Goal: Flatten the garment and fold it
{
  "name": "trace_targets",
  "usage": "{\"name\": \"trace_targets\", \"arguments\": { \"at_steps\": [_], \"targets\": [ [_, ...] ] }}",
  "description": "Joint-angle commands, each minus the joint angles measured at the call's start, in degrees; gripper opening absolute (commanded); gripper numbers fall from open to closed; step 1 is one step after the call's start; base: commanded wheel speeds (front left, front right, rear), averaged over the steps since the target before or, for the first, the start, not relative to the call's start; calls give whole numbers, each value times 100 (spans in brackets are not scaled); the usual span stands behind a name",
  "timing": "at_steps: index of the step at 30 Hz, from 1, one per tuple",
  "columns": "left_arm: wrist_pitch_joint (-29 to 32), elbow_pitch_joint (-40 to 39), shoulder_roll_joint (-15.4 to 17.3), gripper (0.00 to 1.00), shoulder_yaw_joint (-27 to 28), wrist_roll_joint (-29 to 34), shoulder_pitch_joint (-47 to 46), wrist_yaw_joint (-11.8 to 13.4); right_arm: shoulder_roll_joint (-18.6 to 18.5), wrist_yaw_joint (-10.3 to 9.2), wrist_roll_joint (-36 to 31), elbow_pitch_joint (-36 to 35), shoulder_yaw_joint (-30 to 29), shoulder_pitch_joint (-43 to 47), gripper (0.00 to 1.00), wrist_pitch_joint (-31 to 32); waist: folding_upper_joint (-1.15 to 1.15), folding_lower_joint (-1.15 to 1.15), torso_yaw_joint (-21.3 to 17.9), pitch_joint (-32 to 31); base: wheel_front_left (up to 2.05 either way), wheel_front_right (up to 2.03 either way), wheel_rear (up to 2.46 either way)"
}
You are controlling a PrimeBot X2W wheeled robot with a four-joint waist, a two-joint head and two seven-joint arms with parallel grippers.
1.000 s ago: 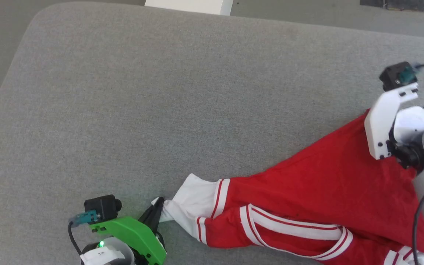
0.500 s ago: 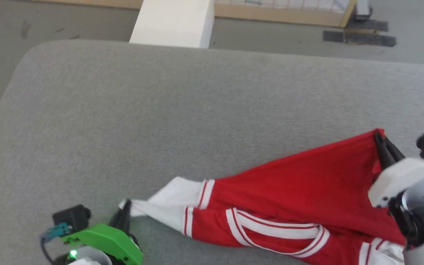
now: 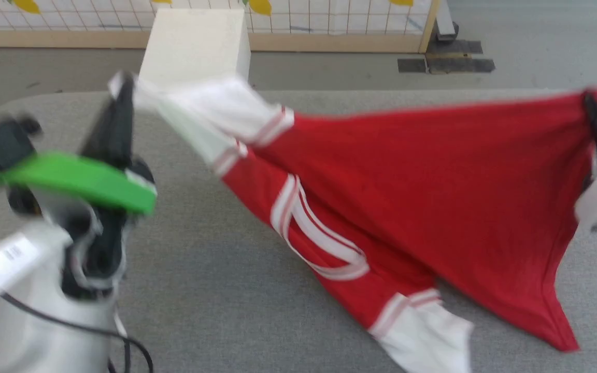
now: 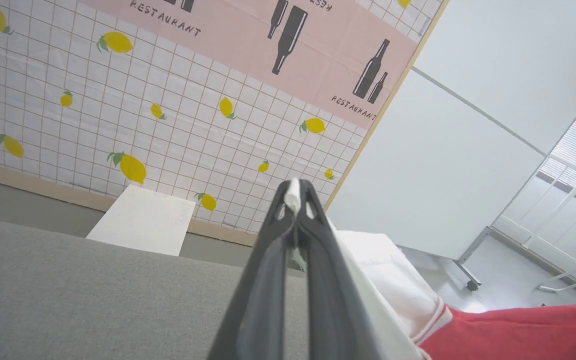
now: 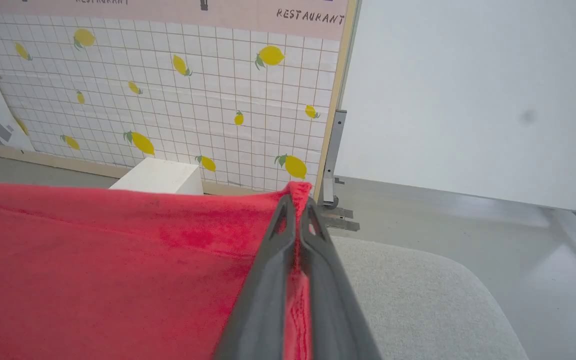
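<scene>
my left gripper [image 3: 124, 88] is clamped tight on the tip of the shirt's [image 3: 433, 181] white sleeve [image 3: 215, 111]. my right gripper [image 3: 591, 103] is pinched closed on a red corner. the shirt hangs stretched between them above the grey pad [image 3: 215, 300], top edge taut. its lower part and other sleeve [image 3: 428, 336] sag toward the pad; i can't tell if they touch. a white block [image 3: 195, 41] stands beyond the pad.
</scene>
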Motion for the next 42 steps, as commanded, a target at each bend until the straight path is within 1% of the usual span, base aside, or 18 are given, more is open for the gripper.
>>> {"name": "trace_targets", "arguments": {
  "at_steps": [1,4,6,12,15,18,22,26,30,34,38,42],
  "targets": [
    [78,-30,63,0,52,-98,-339,-31,-109,-9,-25,-61,78,-282,0,117,0,0,-82,153,0,0,0],
    [245,22,130,0,122,-190,-1066,-19,-335,-9,7,-94,254,-891,0,397,0,0,-144,385,0,0,0],
    [362,135,143,0,189,-286,-1654,23,-508,-9,23,3,395,-1417,0,560,0,0,-188,615,0,0,0],
    [398,663,238,0,432,-305,-3314,221,-751,-9,-15,690,803,-2938,0,725,0,0,-305,1283,0,0,0],
    [279,1001,251,0,566,-291,-4125,326,-723,-9,-184,1090,957,-3753,0,621,0,0,-361,1635,0,0,0],
    [61,1315,303,0,612,-157,-4808,358,-620,-9,-416,1471,992,-4461,0,381,0,0,-398,1905,0,0,0],
    [-393,1704,315,0,669,-23,-5663,280,-444,-9,-820,1899,916,-5290,0,-98,0,0,-421,2181,0,0,0],
    [-866,2091,316,0,669,65,-6204,61,-265,-9,-1154,2281,823,-5816,0,-623,0,0,-410,2302,0,0,0],
    [-1070,2463,275,0,612,32,-6252,-178,-108,-9,-1250,2624,756,-5881,0,-1096,0,0,-346,2294,0,0,0],
    [-1068,2857,365,0,368,158,-5656,-462,-75,-9,-1117,2968,899,-5336,0,-1367,0,0,-257,2143,0,0,0],
    [-982,3100,444,0,164,173,-4675,-684,-95,-9,-811,3200,1029,-4417,0,-1581,0,0,-174,1863,0,0,0],
    [-675,3121,609,0,-183,183,-3327,-855,-56,-9,-343,3236,1110,-3244,0,-1622,0,0,-86,1469,0,0,0]
  ]
}}
